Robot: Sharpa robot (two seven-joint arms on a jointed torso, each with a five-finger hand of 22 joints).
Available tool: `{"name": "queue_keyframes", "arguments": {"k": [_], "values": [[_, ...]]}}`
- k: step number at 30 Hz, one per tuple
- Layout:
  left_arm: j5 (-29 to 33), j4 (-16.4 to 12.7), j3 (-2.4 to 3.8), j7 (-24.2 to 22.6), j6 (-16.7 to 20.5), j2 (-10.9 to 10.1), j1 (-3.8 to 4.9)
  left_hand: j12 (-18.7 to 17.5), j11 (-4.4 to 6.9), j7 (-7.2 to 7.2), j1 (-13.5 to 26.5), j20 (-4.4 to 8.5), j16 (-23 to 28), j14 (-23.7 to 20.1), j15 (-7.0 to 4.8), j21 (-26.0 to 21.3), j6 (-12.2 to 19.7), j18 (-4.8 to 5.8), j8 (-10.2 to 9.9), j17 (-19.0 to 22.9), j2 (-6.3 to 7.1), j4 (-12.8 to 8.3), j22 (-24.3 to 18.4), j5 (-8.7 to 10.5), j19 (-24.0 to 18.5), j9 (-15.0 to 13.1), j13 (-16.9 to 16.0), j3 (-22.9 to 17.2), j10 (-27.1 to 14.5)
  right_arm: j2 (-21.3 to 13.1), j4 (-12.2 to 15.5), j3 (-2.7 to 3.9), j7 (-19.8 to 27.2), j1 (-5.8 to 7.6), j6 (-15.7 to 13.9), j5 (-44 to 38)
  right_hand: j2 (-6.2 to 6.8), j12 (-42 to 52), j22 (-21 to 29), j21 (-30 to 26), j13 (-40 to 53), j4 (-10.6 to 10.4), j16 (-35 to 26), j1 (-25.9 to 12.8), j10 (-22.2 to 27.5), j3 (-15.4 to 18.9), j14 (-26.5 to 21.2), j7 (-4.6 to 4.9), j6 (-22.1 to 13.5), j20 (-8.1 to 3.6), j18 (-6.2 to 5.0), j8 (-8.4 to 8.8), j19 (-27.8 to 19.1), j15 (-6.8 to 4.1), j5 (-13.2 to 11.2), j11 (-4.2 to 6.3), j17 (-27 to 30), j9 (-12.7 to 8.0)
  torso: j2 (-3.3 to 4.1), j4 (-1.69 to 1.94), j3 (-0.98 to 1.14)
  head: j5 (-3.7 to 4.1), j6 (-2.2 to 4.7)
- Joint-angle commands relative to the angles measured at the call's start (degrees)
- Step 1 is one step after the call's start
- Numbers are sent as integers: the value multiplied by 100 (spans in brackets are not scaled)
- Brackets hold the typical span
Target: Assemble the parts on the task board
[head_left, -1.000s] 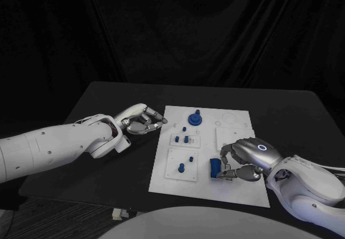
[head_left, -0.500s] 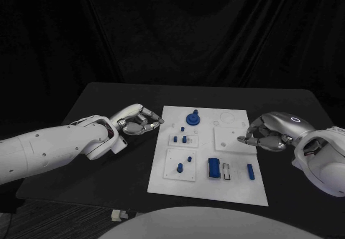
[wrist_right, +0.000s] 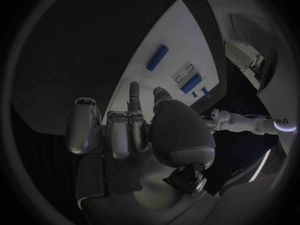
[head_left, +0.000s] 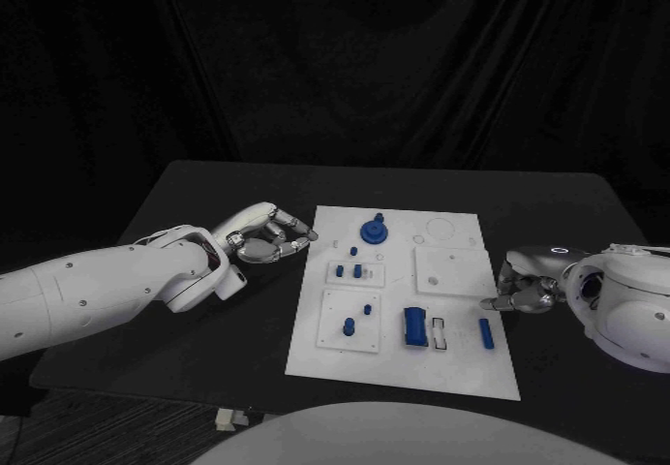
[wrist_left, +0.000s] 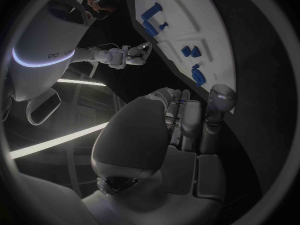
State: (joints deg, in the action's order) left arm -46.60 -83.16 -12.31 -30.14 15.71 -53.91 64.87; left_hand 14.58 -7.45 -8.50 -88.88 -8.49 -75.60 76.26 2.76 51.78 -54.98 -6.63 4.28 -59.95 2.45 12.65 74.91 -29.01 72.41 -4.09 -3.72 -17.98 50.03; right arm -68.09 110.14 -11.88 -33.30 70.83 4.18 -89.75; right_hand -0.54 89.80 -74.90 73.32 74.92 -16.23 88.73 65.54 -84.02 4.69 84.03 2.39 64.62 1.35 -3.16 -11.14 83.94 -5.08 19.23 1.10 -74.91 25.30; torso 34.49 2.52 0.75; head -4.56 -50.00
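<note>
The white task board (head_left: 419,373) lies mid-table. A round blue part (head_left: 376,232) stands at its far end, with small blue parts (head_left: 356,269) on the left plates. A blue block (head_left: 416,327) and a blue rod (head_left: 486,332) lie near the front, either side of a narrow slot (head_left: 440,332). My left hand (head_left: 272,235) hovers at the board's left edge, fingers curled, holding nothing. My right hand (head_left: 528,289) sits curled at the board's right edge, just beyond the rod, also holding nothing. The right wrist view shows the right hand (wrist_right: 134,130), rod (wrist_right: 158,57) and block (wrist_right: 190,82).
The black table (head_left: 209,194) surrounds the board, with bare surface beyond it and on both sides. A raised white square plate (head_left: 454,266) with a small hole sits on the board's right half. The left wrist view shows my left hand (wrist_left: 181,125) beside the board (wrist_left: 187,30).
My right hand lifted off the blue block at the board's front, swung to the far right edge, then drew back toward the right. The blue rod now lies uncovered. The left hand barely moved.
</note>
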Motion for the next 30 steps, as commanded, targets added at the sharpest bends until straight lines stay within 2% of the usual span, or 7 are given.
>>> {"name": "queue_keyframes", "arguments": {"k": [1,2,3,5,7,20,30], "values": [[24,-11,4,-99,29,16,-7,-3,8,-39,-15,-9,28,-38,0,-14,-5,-45,22,6,-44,1,574,-25,-46,-9,-3,-25,52,36,-41,1,-320,-30,563,50,31,20,-989,-45,1508,-12,-34,-21,-598,78,520,-11,79,-13,-52,49,-13,-24,-328,51,-1113,-48,-1,-4,1,17,0],[24,-8,4,-98,28,20,-7,-3,8,-39,-15,-9,28,-38,0,-14,-5,-45,22,6,-44,1,574,-25,-46,-9,-3,-25,52,55,-57,1,-329,-43,581,50,24,20,-982,-78,1508,-1,-42,-26,-598,131,517,-17,128,-20,-56,82,-14,-27,-633,56,-1095,-86,-1,-4,1,19,0],[24,-6,4,-97,28,22,-7,1,8,-42,-14,-9,28,-38,0,-15,-10,-45,24,6,-45,2,574,-27,-47,-10,-4,-25,61,68,-67,1,-333,-51,587,50,19,20,-983,-82,1508,-4,-43,-33,-598,161,517,-22,172,-19,-54,88,-10,-26,-831,63,-1091,-100,-3,-3,1,19,0],[24,-4,4,-98,28,26,-7,1,8,-42,-14,-9,28,-38,0,-15,-10,-45,24,6,-45,2,574,-27,-47,-10,-4,-25,61,102,-92,1,-342,-71,597,50,-3,20,-966,-150,1508,2,-52,-30,-598,202,514,-35,241,-18,-65,99,-23,-23,-1027,72,-1069,-121,-4,-2,1,16,0],[24,-5,4,-98,27,28,-7,1,8,-42,-14,-9,28,-38,0,-15,-10,-45,24,6,-45,2,574,-27,-47,-10,-4,-25,61,127,-114,1,-347,-85,602,48,-19,20,-964,-161,1508,-2,-56,-46,-598,223,513,-44,284,-17,-66,97,-22,-23,-1087,79,-1061,-128,-4,-2,0,18,0],[24,-9,4,-108,29,29,-7,1,8,-42,-14,-9,28,-38,0,-15,-10,-45,24,6,-45,2,574,-27,-47,-10,-4,-25,61,306,-202,1,-359,-222,440,33,-39,20,-950,-216,1508,-11,-88,-71,-598,245,499,-47,304,-17,-76,110,-36,-22,-1139,82,-983,-142,-5,-2,-1,95,0],[24,-10,4,-108,30,24,-7,1,8,-42,-14,-9,28,-38,0,-15,-10,-45,24,6,-45,2,574,-27,-47,-10,-4,-25,61,364,-187,1,-361,-350,196,25,-50,20,-916,-336,1508,38,-129,-16,-598,285,481,-13,200,-23,-96,240,-59,-31,-1025,59,-887,-230,-2,-1,-1,135,0]]}}
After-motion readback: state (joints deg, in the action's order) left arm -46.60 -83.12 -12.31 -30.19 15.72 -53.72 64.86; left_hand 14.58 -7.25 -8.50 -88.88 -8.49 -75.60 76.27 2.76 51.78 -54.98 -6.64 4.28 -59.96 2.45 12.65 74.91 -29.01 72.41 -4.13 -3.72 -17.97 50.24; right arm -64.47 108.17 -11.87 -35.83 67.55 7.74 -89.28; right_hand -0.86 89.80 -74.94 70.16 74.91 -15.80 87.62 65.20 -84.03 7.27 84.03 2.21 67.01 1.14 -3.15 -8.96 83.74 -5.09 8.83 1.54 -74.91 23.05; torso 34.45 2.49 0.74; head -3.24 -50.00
